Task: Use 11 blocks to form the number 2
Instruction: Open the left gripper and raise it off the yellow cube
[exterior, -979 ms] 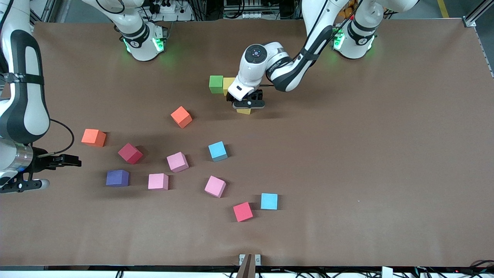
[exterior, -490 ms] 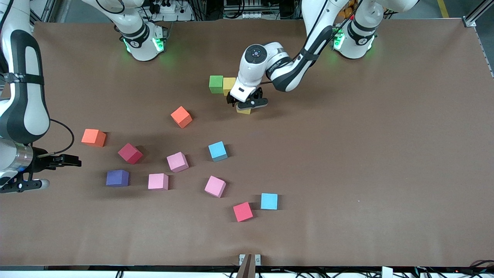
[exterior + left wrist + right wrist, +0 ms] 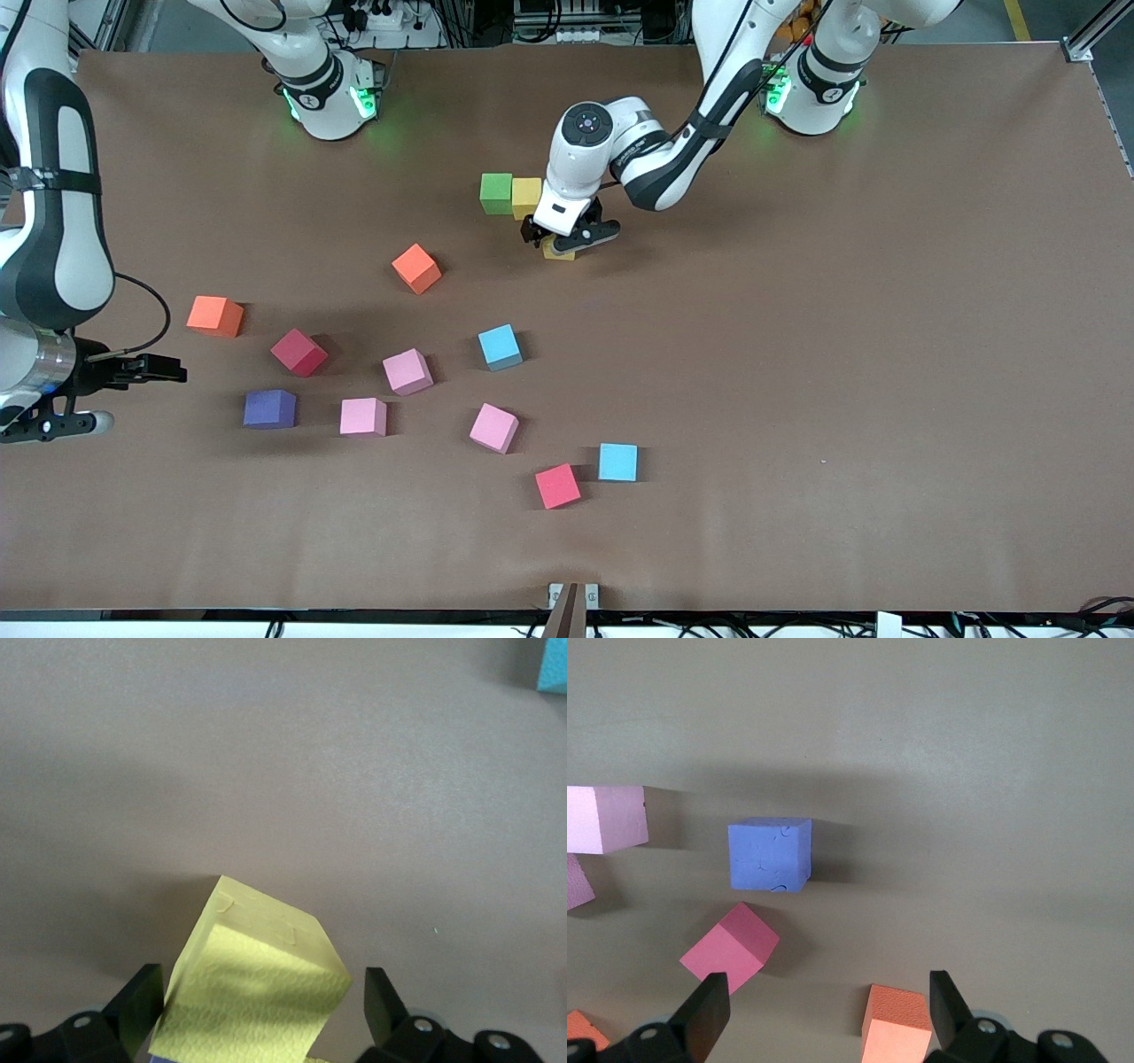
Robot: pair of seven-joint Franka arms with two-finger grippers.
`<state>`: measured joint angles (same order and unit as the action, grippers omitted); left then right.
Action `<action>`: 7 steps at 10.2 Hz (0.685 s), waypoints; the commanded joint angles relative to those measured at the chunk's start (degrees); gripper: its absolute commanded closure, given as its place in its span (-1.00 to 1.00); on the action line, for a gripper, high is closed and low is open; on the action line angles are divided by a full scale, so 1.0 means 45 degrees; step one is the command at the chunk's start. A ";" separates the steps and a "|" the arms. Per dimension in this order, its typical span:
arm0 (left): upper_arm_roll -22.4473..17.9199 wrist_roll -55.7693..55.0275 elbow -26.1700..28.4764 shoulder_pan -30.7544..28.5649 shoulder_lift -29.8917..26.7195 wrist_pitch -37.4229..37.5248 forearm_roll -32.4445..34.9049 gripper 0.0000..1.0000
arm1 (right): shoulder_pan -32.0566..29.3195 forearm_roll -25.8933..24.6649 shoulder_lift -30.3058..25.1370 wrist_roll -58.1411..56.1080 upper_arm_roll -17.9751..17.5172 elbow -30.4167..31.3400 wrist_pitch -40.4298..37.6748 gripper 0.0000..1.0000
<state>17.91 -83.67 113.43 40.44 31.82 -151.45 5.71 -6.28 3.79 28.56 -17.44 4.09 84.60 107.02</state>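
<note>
A green block point(image 3: 496, 193) and a yellow block point(image 3: 526, 195) sit side by side near the table's middle. My left gripper point(image 3: 567, 239) is open, low over a second yellow block point(image 3: 558, 251); this yellow block point(image 3: 257, 983) lies turned between the fingers point(image 3: 142, 1010) with a gap on each side. Scattered loose are two orange blocks point(image 3: 416, 268) point(image 3: 214, 315), two red point(image 3: 299, 352) point(image 3: 558, 486), one purple point(image 3: 270, 408), three pink point(image 3: 407, 371) point(image 3: 363, 416) point(image 3: 493, 428) and two light blue point(image 3: 500, 346) point(image 3: 617, 462). My right gripper point(image 3: 93, 399) waits open in the air, empty.
The right wrist view looks down on the purple block point(image 3: 769, 855), a red block point(image 3: 731, 948) and an orange block point(image 3: 897, 1028). The brown table point(image 3: 842, 354) is bare toward the left arm's end. A small clamp point(image 3: 571, 598) sits at the near edge.
My left gripper has turned its wrist over the yellow block, its fingers now set slantwise. The right arm and the loose blocks have not moved.
</note>
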 commanded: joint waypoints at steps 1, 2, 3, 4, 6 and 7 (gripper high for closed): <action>0.0063 -0.0586 0.0007 -0.0022 -0.0020 -0.0153 0.0451 -1.00 | -0.0148 0.0233 0.0021 -0.0207 -0.0127 -0.0088 -0.0014 -1.00; 0.0063 -0.0606 0.0007 -0.0022 -0.0001 -0.0153 0.0451 -1.00 | -0.0148 0.0233 0.0021 -0.0207 -0.0127 -0.0088 -0.0014 -1.00; 0.0063 -0.0587 -0.0012 -0.0022 -0.0020 -0.0153 0.0451 -1.00 | -0.0148 0.0252 0.0021 -0.0207 -0.0127 -0.0088 -0.0014 -1.00; 0.0044 -0.0374 -0.0167 -0.0042 -0.0020 -0.0134 0.0451 -1.00 | -0.0148 0.0233 0.0021 -0.0207 -0.0127 -0.0088 -0.0014 -1.00; -0.0111 -0.0061 -0.0538 -0.0217 -0.0137 -0.0076 0.0451 -1.00 | -0.0148 0.0233 0.0021 -0.0207 -0.0127 -0.0088 -0.0014 -1.00; -0.0306 0.0328 -0.0772 -0.0295 -0.0157 -0.0075 0.0451 -1.00 | -0.0148 0.0233 0.0021 -0.0207 -0.0127 -0.0069 -0.0014 -1.00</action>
<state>17.28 -83.42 111.19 39.95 31.67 -151.77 5.76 -6.28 3.79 28.56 -17.44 4.08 84.60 107.03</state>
